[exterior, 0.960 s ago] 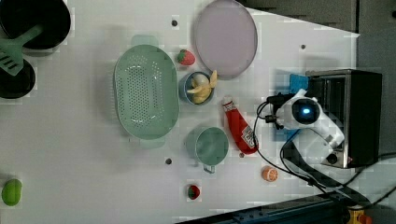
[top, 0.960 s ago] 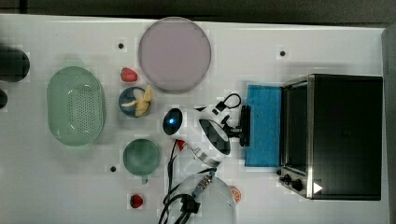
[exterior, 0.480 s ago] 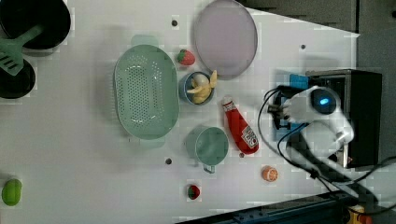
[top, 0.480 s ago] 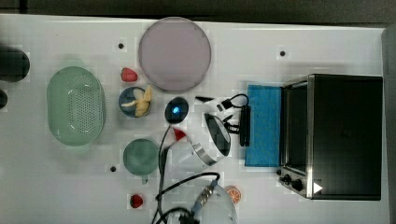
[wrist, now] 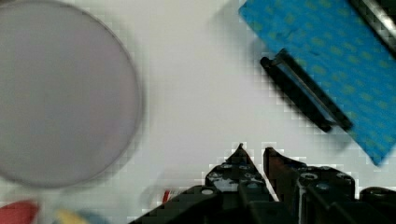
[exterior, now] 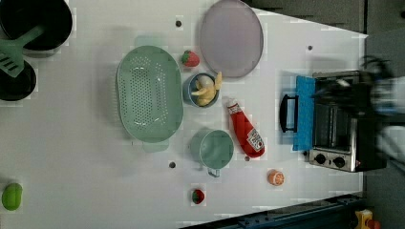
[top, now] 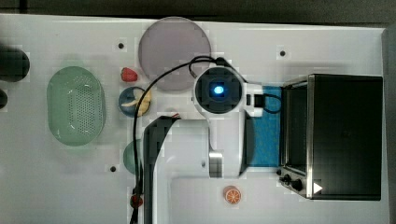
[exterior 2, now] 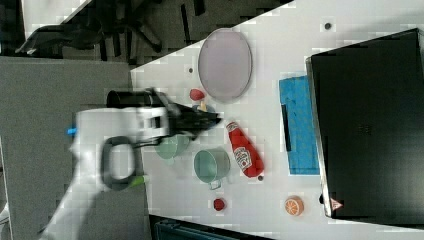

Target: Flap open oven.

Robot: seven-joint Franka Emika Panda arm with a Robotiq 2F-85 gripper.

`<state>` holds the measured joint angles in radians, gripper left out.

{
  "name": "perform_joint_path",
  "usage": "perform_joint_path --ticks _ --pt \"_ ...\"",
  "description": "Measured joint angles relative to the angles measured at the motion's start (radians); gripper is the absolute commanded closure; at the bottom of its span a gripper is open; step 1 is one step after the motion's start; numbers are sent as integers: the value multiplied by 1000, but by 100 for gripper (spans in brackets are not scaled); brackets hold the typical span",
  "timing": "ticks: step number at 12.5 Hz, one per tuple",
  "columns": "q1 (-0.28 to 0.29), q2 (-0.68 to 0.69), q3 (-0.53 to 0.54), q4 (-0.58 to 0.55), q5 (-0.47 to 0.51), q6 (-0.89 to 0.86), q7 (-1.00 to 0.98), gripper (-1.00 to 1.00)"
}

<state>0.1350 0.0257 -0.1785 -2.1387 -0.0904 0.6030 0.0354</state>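
Observation:
The oven [top: 345, 135] stands at the top view's right, black on top with a silver front frame. Its blue glass door [top: 264, 135] lies flapped down flat on the table, with the black bar handle [exterior: 286, 113] at its outer edge. In the wrist view the door [wrist: 317, 60] and handle [wrist: 303, 93] lie apart from my gripper [wrist: 254, 151]. The jaws stand a narrow gap apart with nothing between them. In the right view my gripper [exterior 2: 212, 119] hangs high above the table. My arm's wrist [top: 219, 91] sits between the plate and the door.
A purple plate [top: 175, 51] lies at the back. A green colander [top: 74, 105], a bowl of banana [top: 133, 100], a ketchup bottle [exterior: 246, 133] and a green cup [exterior: 215, 149] fill the middle. An orange slice [top: 231, 194] lies near the oven's knobs [top: 292, 179].
My gripper has left the door handle and lifted up and away from it toward the plate. The door lies flat as before.

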Motion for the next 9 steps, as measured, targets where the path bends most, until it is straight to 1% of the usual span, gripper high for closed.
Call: perform_joint_path --ticks 3,6,7,8,9 --pt "-2 -151 -4 171 15 -280 2 65" --pt "-2 -232 -11 330 26 -475 6 65" --pt "-3 -239 -14 372 41 -520 9 65" --pt "-3 -240 -17 396 41 -527 15 65" --pt "-4 -240 -18 402 38 -526 21 65"
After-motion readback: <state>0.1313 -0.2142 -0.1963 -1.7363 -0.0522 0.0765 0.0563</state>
